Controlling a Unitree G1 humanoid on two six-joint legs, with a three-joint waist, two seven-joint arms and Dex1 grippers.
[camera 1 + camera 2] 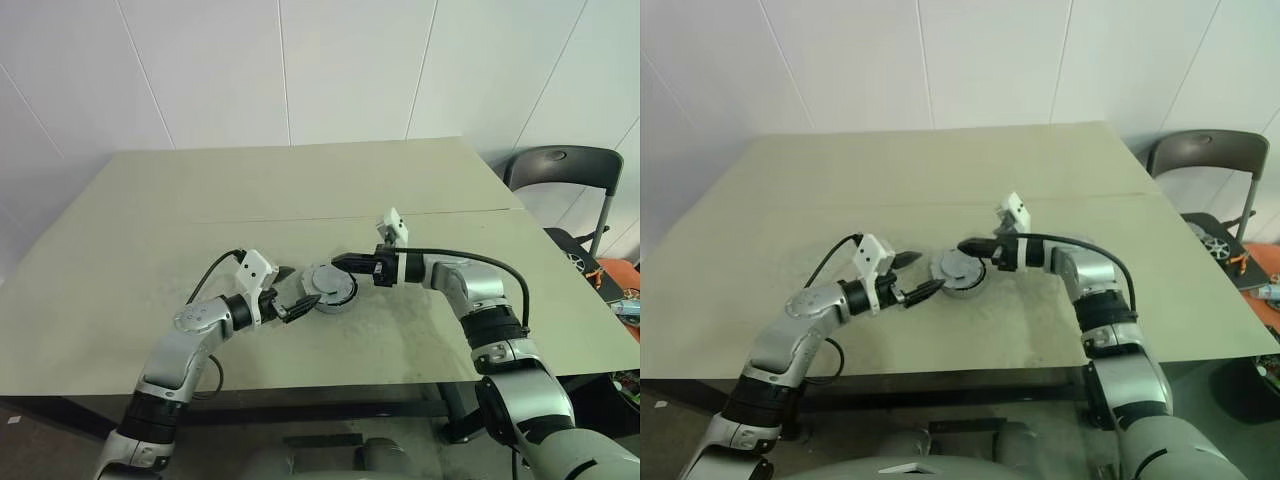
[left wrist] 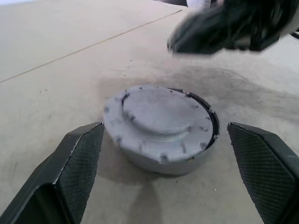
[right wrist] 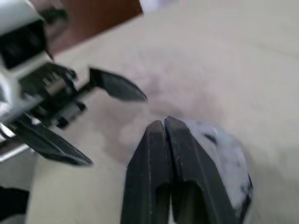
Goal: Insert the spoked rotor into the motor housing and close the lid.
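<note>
- Big beige table carries everything, with a seam line running across it from side to side. There's a smudgy grey patch on the surface around the work spot, a bit nearer the front edge than the back.
- Off past the table's right edge sits a dark folding chair, with some clutter on and in front of it that's too small to make out.
- The motor housing sits roughly mid-table, on the front side of that seam. Only its squat side wall and a dark sliver along one edge are visible.
- The lid, a light grey round cap with a raised flat disc in the middle and small marks around its shoulder, is lying on top of the housing. It looks a touch skewed, since that dark gap shows on one side only.
- Left gripper is just beside the housing on its left, jaws spread wide with one finger on either side of it, and not touching it as far as I can tell.
- Right gripper comes in from the right, pointing left, tips over the housing's far edge. Fingers pressed nearly together, nothing between them.
</note>
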